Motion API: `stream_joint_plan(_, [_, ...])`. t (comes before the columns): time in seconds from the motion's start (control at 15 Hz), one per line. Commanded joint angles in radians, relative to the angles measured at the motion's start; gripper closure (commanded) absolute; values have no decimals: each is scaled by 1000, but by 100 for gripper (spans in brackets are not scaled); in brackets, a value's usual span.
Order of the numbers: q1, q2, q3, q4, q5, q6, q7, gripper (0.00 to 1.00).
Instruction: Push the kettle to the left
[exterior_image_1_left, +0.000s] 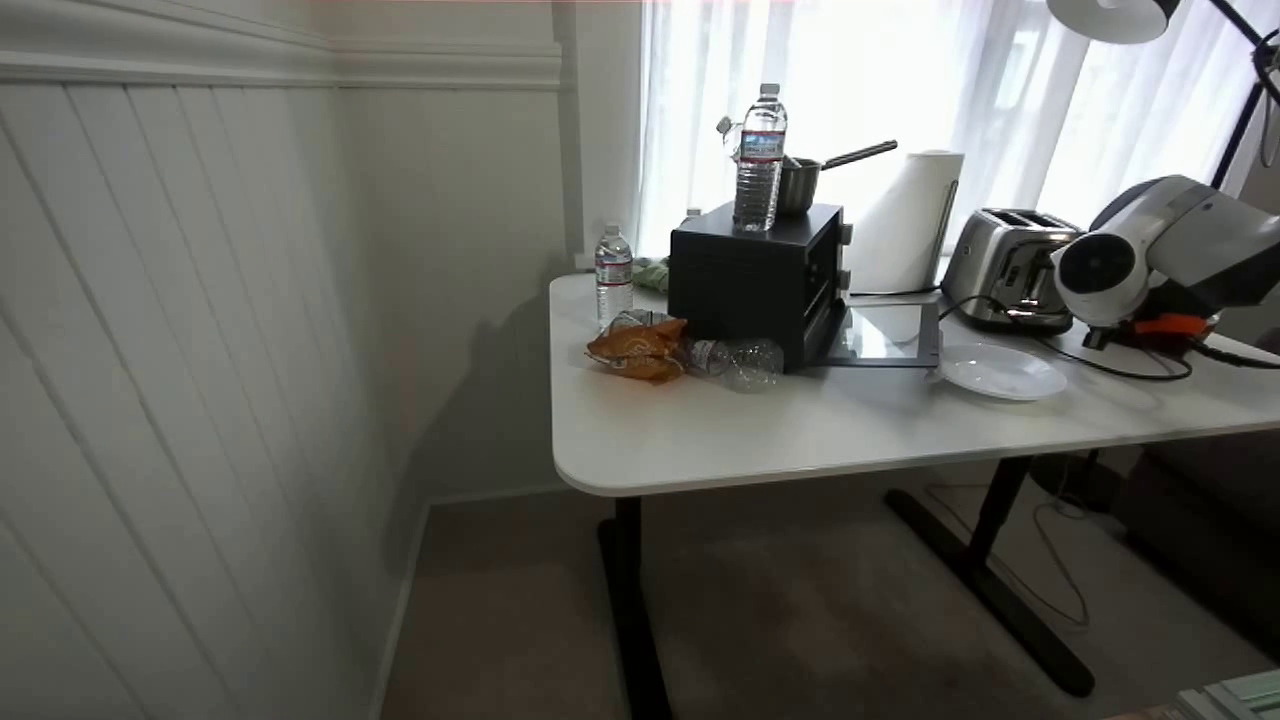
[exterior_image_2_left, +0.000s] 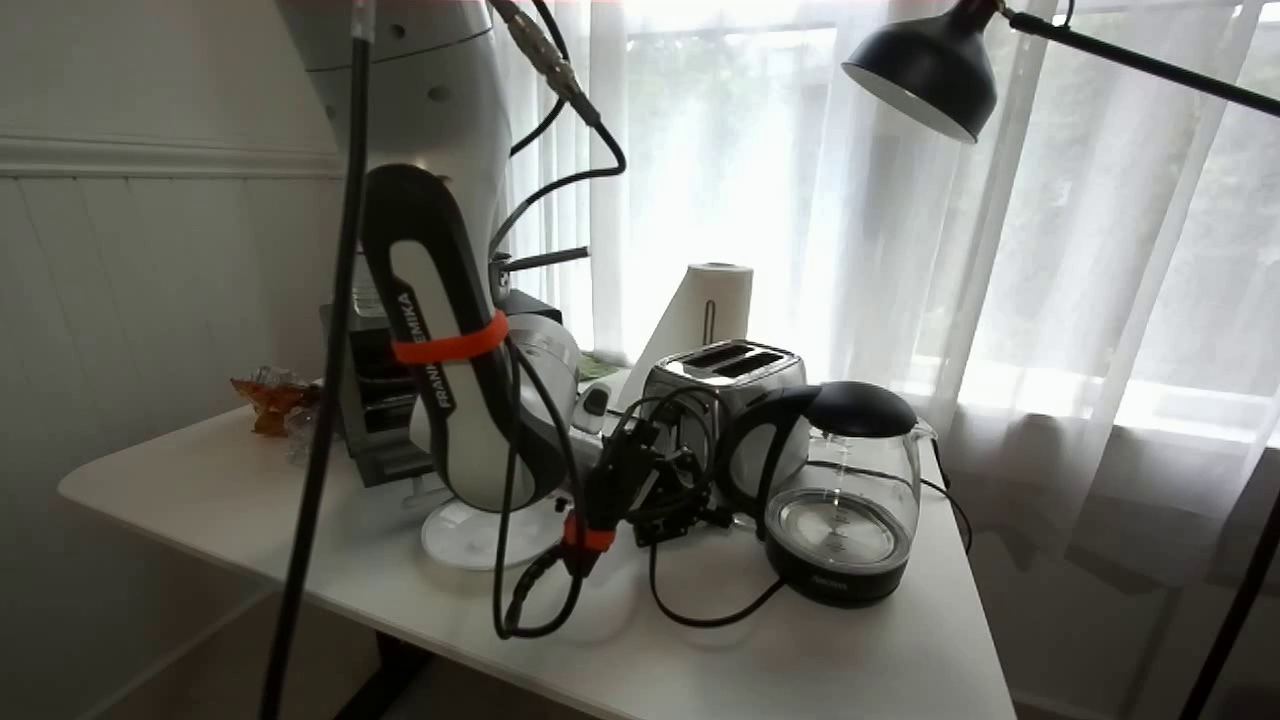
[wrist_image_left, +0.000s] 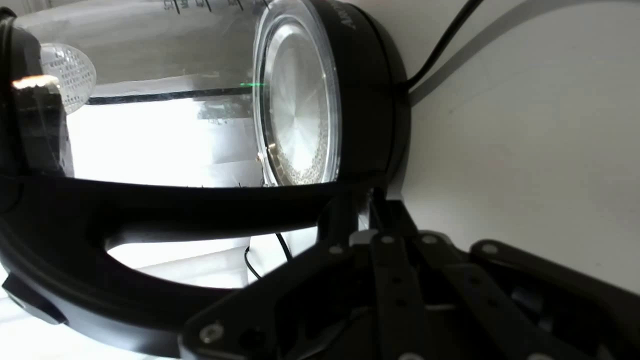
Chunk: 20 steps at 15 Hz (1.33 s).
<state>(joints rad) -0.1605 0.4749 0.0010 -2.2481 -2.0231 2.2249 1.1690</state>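
Note:
The kettle (exterior_image_2_left: 845, 500) has a clear glass body, black lid, black curved handle and black round base. It stands upright on the white table in an exterior view, in front of the toaster. In the wrist view the kettle (wrist_image_left: 367, 95) appears sideways and fills the upper left, with its handle toward the gripper. My gripper (wrist_image_left: 364, 202) has its fingers drawn together with only a thin gap and nothing seen between them. The fingertips are at the lower end of the handle, by the base; contact is hard to tell. The gripper (exterior_image_2_left: 722, 517) is low over the table, on the kettle's handle side.
A silver toaster (exterior_image_1_left: 1015, 265) stands beside the kettle. A white plate (exterior_image_1_left: 1000, 371), a black oven (exterior_image_1_left: 740, 285) with its door open, a paper towel roll (exterior_image_1_left: 915, 220) and plastic bottles stand further along. A black cord (wrist_image_left: 445, 42) runs from the kettle's base.

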Motion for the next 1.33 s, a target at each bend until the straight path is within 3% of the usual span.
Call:
stream_joint_plan(0.0, [-11,25,-4,30,-31,9,-2,99])
stream_joint_plan(0.67, [-21,77,-3,80,-127,0,24,100])
stream_joint_plan(1.27, [-42,108,-4,106,-144,13,21,100])
